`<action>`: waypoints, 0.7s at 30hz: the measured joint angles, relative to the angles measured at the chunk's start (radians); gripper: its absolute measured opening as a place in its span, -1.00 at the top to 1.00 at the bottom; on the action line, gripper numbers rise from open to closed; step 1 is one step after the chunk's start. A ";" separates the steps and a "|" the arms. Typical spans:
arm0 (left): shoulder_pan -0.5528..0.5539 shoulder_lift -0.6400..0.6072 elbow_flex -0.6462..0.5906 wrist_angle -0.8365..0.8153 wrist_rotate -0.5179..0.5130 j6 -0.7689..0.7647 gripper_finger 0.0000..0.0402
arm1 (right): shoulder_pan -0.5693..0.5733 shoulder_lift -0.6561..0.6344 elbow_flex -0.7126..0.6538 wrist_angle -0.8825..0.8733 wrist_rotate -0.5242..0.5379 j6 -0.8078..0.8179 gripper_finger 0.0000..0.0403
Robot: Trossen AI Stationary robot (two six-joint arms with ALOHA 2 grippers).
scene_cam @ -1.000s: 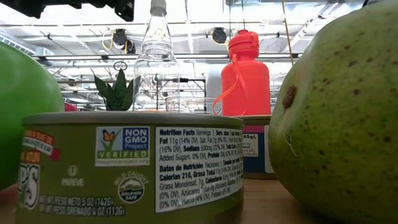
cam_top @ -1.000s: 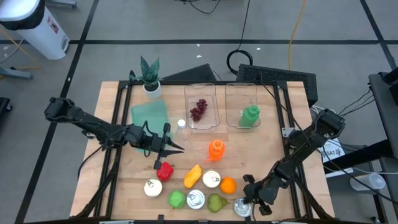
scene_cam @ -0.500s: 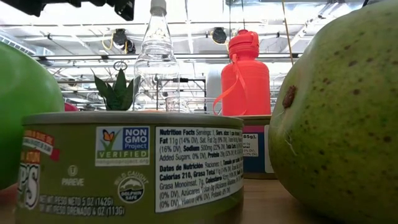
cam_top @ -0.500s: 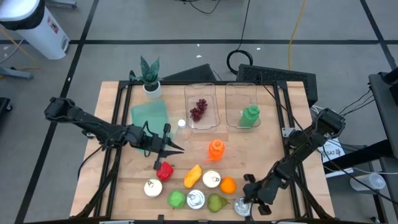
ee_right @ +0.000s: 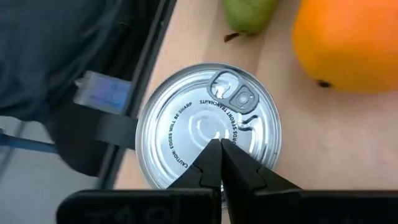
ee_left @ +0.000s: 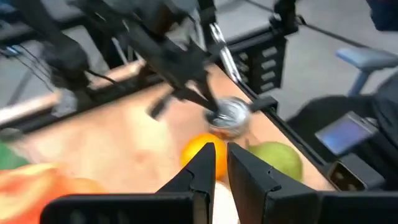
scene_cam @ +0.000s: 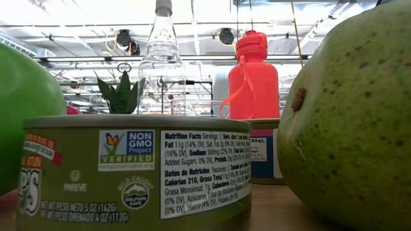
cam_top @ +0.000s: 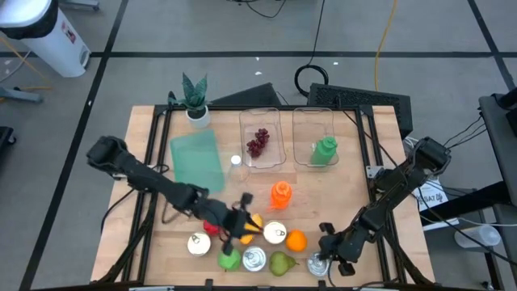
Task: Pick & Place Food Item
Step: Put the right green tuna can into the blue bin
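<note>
While the right gripper (cam_top: 325, 264) sits at the desk's (cam_top: 145, 170) front right corner, jaws clenched and empty, its tips hang just over a silver can (ee_right: 208, 134), seen close in the right wrist view. An orange (cam_top: 296, 241) and a pear (cam_top: 281, 263) lie just beside that can.

Left gripper (cam_top: 237, 230) is out over the front row of food, jaws clenched with nothing between them, above a yellow item (cam_top: 253, 224) and near the red pepper (cam_top: 212, 225). In the left wrist view its closed fingers (ee_left: 202, 171) point toward the orange (ee_left: 200, 152), the pear (ee_left: 278, 160) and the silver can (ee_left: 229, 116), with the right arm beyond.

Front row also holds a white-lidded can (cam_top: 197, 243), a green apple (cam_top: 229, 259), a silver-topped can (cam_top: 255, 259) and another can (cam_top: 275, 233). An orange bottle (cam_top: 280, 194) stands mid-desk, with a clear bottle (cam_top: 236, 162) near it. 2 clear trays sit at the back: 1 with grapes (cam_top: 258, 142), 1 with a green bottle (cam_top: 325, 151). A green cloth (cam_top: 196, 155) and a potted plant (cam_top: 195, 97) are at back left.

Low view is filled by a labelled can (scene_cam: 135, 170), the pear (scene_cam: 350, 122) and the apple (scene_cam: 22, 112).
</note>
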 joint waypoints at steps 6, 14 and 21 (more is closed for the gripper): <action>-0.024 0.088 0.064 0.064 0.056 -0.016 0.75 | 0.006 -0.075 -0.001 -0.084 0.053 0.028 1.00; -0.021 0.122 0.064 0.083 0.058 -0.058 0.75 | 0.022 -0.086 0.003 -0.256 0.071 0.188 1.00; -0.032 0.122 0.064 0.074 0.059 -0.084 0.75 | 0.028 -0.086 -0.036 -0.333 0.062 0.312 1.00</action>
